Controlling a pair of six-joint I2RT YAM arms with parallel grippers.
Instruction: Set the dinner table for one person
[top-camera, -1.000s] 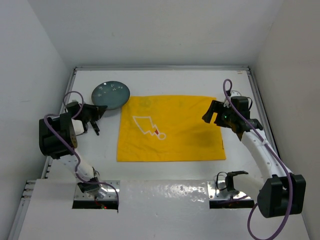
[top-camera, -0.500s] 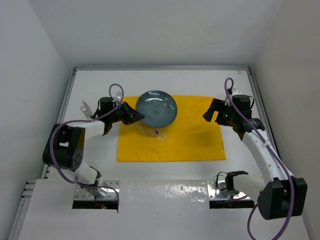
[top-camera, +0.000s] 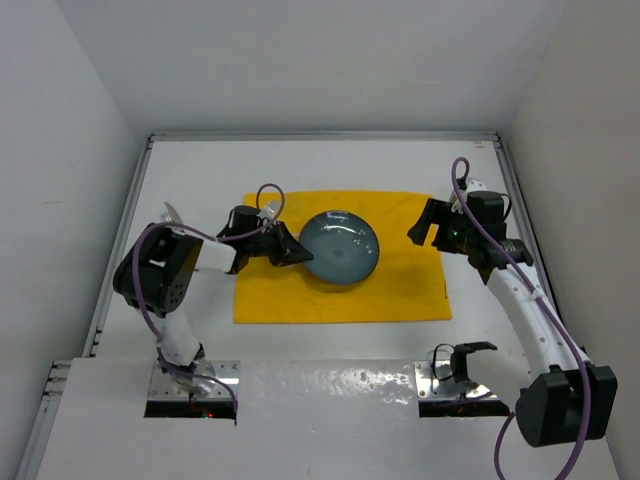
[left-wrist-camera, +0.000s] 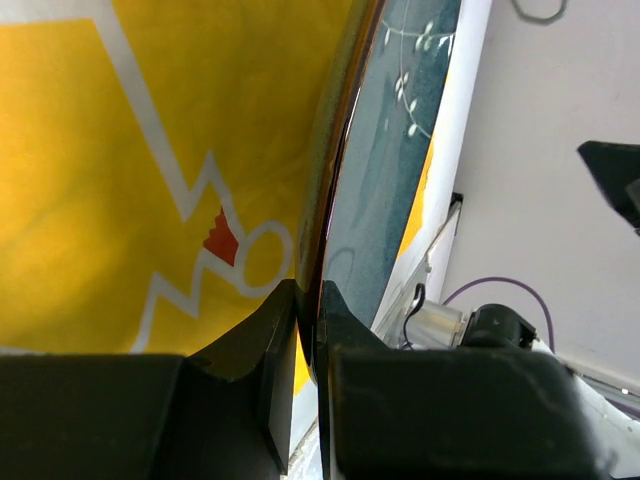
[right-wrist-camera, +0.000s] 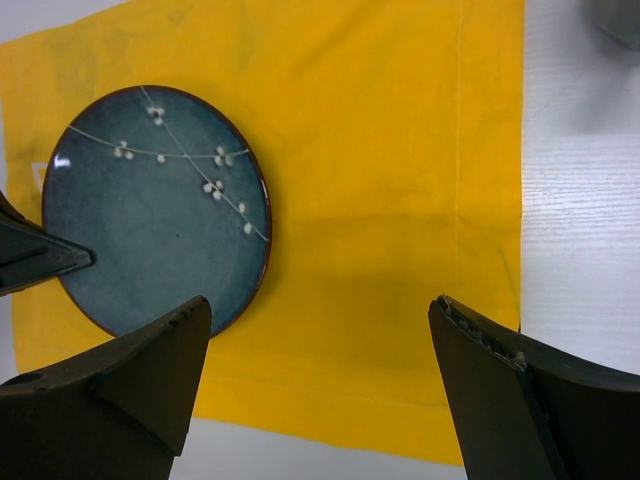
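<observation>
A round blue-grey plate (top-camera: 341, 246) with white blossom sprigs sits over the middle of the yellow placemat (top-camera: 400, 290) on the white dinner table (top-camera: 330, 165). My left gripper (top-camera: 291, 252) is shut on the plate's left rim; in the left wrist view the jaws (left-wrist-camera: 308, 330) pinch the plate's edge (left-wrist-camera: 390, 170). My right gripper (top-camera: 424, 228) is open and empty above the placemat's right edge. In the right wrist view the plate (right-wrist-camera: 160, 205) lies left of the open fingers (right-wrist-camera: 150, 370).
A small clear object (top-camera: 170, 212) lies on the table behind the left arm. Metal rails (top-camera: 325, 136) and white walls enclose the table. The arm bases (top-camera: 455, 365) sit at the near edge.
My left gripper has carried the plate from the table's far left onto the middle of the placemat. The right arm has barely moved.
</observation>
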